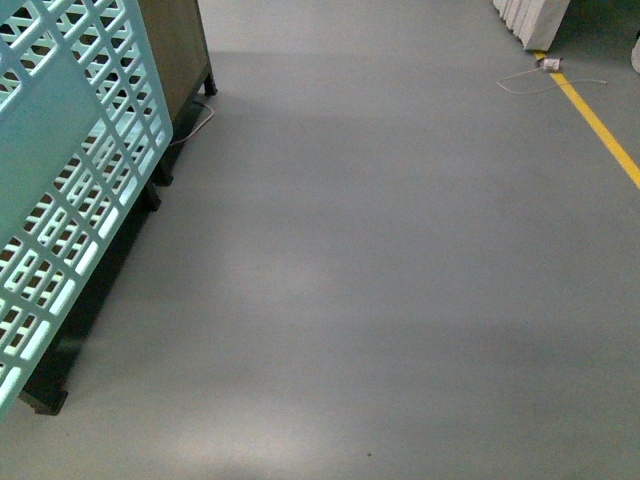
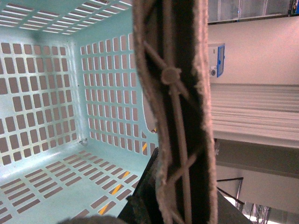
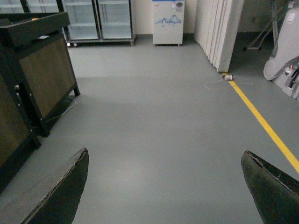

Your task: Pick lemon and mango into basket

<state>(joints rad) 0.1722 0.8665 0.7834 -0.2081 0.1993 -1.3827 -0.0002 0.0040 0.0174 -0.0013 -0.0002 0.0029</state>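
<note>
Evidently little is showing as done. Nearest the left gripper [image 2: 177, 205], a brown handle [image 2: 180, 93] of the basket [image 2: 46, 93] is running straight through the space between the jaws and filling the close view. The jaws are probably clamping on it, yet only a dark sliver of one finger is showing beside the handle, so I cannot tell whether they are closed on it or merely lying against it. Beyond the handle, the basket's slotted walls and bottom are opening away from the jaws. The part in view is holding no fruit — only a bit of yellow-orange fruit is appearing, on top of a dark stand in the right wrist view. So both fruits are, as I judge it, waiting to be picked.

The right gripper [image 3: 164, 156] is standing wide open, its two dark fingers [image 3: 56, 191] well apart, with nothing between them and nothing touching them — only bare grey floor [image 3: 159, 121] is lying ahead of the jaws. Farther out, a dark wooden stand [image 3: 42, 70] is sitting off to one side and a yellow line [image 3: 261, 119] is running along the floor on the other. Farthest off, glass-door fridges [image 3: 98, 18] are lining the back wall.
</note>
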